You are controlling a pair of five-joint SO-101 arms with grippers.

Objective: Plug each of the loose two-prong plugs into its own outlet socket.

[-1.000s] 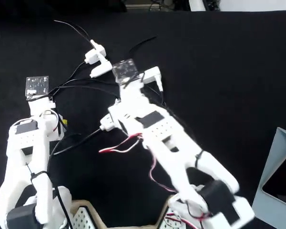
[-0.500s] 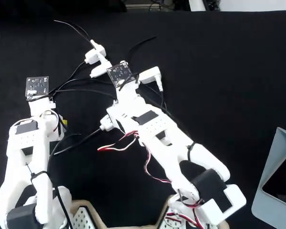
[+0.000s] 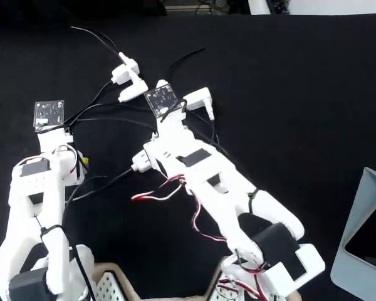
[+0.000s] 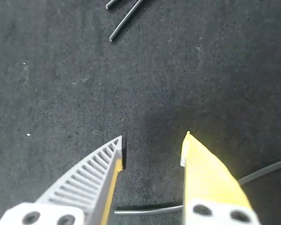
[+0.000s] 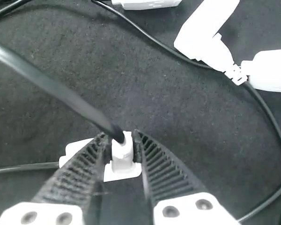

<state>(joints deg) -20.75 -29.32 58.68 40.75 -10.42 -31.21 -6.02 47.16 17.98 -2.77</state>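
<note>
The left arm (image 3: 34, 188) stands near the left edge of the black surface (image 3: 301, 94). The left gripper (image 4: 152, 143) hangs over bare cloth with its jaws part open and nothing between them. A thin black cable (image 4: 147, 209) crosses just below the fingertips.

Near the middle, the right gripper (image 5: 122, 140) is clamped on a small white plug (image 5: 123, 161). The plug is blocky, and a thick black lead (image 5: 51, 86) leaves its end. It sits low against the surface, upright between the ribbed fingers (image 5: 161, 166).

Beyond that wrist lie several more white connector bodies. Two of them (image 3: 126, 78) touch at an angle. Another lies to their left. That makes more than four white bodies with the held plug. Black cables (image 3: 106, 106) tangle between the two arms.

Right of the right arm (image 3: 232, 200) the surface is open as far as a grey-blue panel (image 3: 363, 226) at the right edge.
</note>
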